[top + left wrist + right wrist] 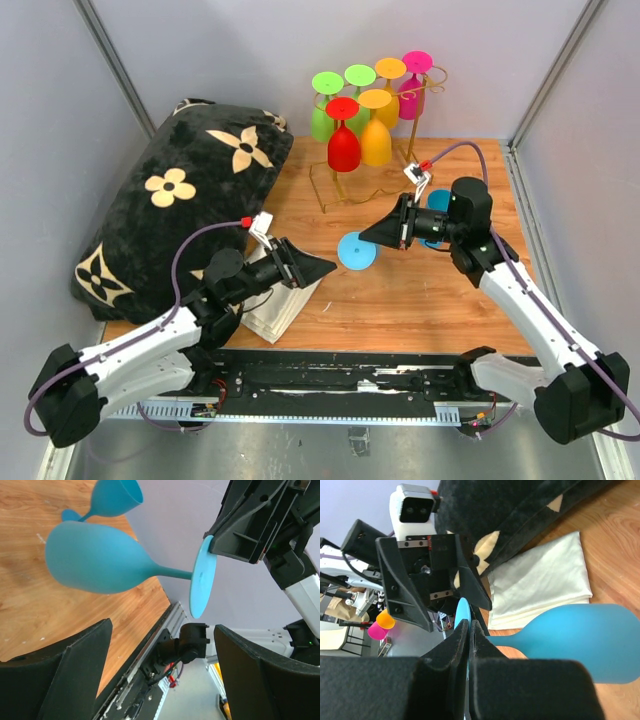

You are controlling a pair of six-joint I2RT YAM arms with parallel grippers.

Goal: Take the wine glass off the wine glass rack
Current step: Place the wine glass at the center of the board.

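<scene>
The gold wire wine glass rack (437,78) stands at the back of the table with several coloured glasses hanging upside down, the red one (343,145) in front. My right gripper (368,238) is shut on the round foot (357,252) of a blue wine glass, clear of the rack. The glass hangs foot up, with its bowl (95,557) toward the table. The right wrist view shows the fingers (462,630) pinching the foot edge and the bowl (590,640) beside them. My left gripper (322,267) is open and empty, facing the glass (162,630).
A second blue glass (115,497) stands on the wood by the right arm (437,205). A black flowered pillow (190,190) fills the left side. A folded white cloth (280,305) lies under the left gripper. Grey walls close in the back and sides.
</scene>
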